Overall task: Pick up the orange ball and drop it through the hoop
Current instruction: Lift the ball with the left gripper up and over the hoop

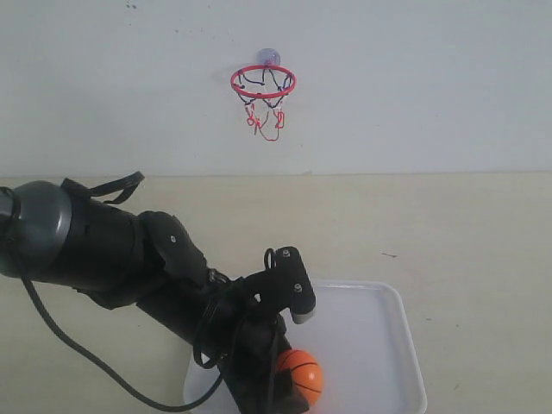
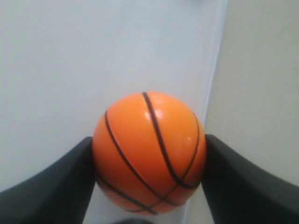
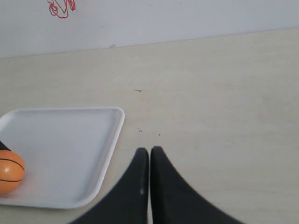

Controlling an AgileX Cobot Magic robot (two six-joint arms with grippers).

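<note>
**Inspector:** Container on the table (image 1: pixel 466 233)?

**Assistant:** One white tray (image 1: pixel 407 332), shallow, with rounded corners and a raised rim. It lies flat.

**Inspector:** Contents?

**Assistant:** The orange ball (image 1: pixel 302 378), black seams showing. It sits in the tray's near part, about midway across, close to the rim there. The rest of the tray floor is bare white.

**Inspector:** Condition of the left gripper (image 2: pixel 148 142)?

**Assistant:** Reaching into the tray and pinching the ball. Its two black fingers (image 2: pixel 56 186) press against opposite sides of the ball, contact on both. Whether the ball touches the tray floor or hangs just clear of it, I cannot tell.

**Inspector:** The right gripper (image 3: pixel 149 151)?

**Assistant:** Fingertips pressed together, nothing between them. It hangs over bare table just beside the tray's edge, on the right side.

**Inspector:** The hoop (image 1: pixel 263 82)?

**Assistant:** Fixed to the pale wall (image 1: pixel 431 86) by a clear suction cup, well above the table. Red rim level, net of black, white and red cord dangling below. It is well apart from the ball and tray.
</note>
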